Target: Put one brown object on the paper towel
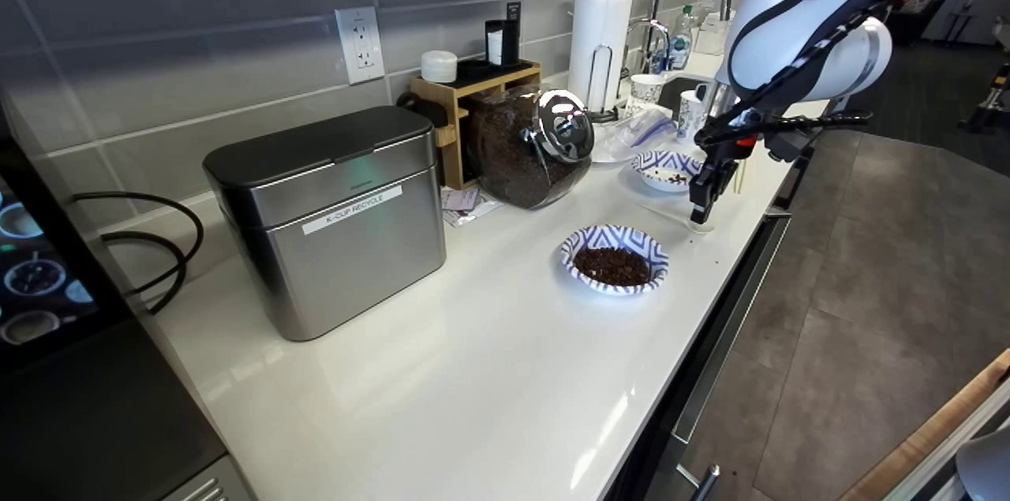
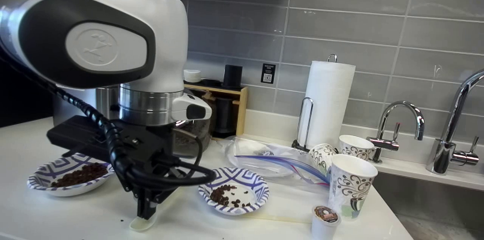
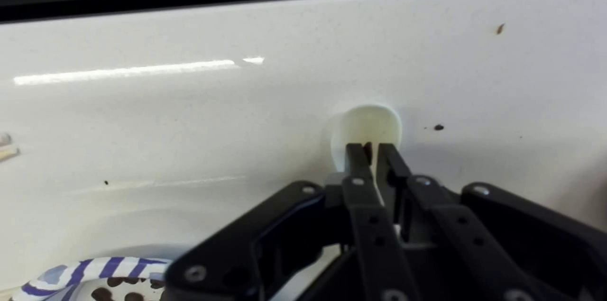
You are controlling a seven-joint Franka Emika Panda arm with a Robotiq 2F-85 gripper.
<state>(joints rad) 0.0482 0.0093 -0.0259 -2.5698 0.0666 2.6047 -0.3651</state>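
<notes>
My gripper points down over the bowl of a pale plastic spoon on the counter. Its fingertips stand a narrow gap apart. One brown object shows in this gap, beside the left finger, with pale spoon visible between it and the right finger. The gripper also shows in both exterior views. More brown lumps fill a blue-and-white bowl, and fewer lie in a second patterned bowl. A flat white sheet, seemingly the paper towel, lies beside that second bowl.
Loose brown bits lie on the counter, one right of the spoon. A plastic bag, paper cups, a small pod and an upright paper roll stand behind and right. A steel bin stands along the wall.
</notes>
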